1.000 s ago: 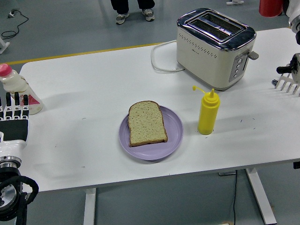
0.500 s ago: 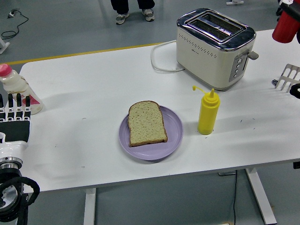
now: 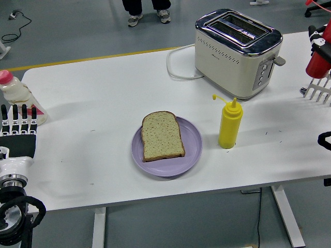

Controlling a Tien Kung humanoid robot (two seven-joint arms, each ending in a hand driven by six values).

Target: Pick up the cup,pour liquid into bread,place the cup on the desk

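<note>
Left hand [image 3: 19,132] lies at the near left corner of the tabletop [image 3: 93,93], fingers straight and side by side, holding nothing. Just beyond its fingertips stands a small white bottle with a pink cap [image 3: 18,98].

Well to its right sits the purple plate [image 3: 194,150] with the slice of bread [image 3: 162,136] lying flat on it. Just right of the plate stands a yellow squeeze bottle [image 3: 229,126], upright with its nozzle tip bent left.

Farther right, at the picture's edge, the right hand [image 3: 316,35] seems closed on the red cup [image 3: 316,64], which hangs clear of the tabletop. The grip is mostly cut off, so which fingers bear on the cup cannot be told. A slotted white spatula [image 3: 319,89] lies directly below the hand.

The cup looks squeezable, smooth-walled and probably light. A wrap around its middle would likely suit best, keeping it upright until it is over the bread.

Between this hand and the bread stands the squeeze bottle, tall and easy to tip. The toaster [image 3: 235,51] sits left of the hand and farther back, its white cord [image 3: 176,70] looping off its left side. A person's shoes [image 3: 150,18] show on the floor beyond.
</note>
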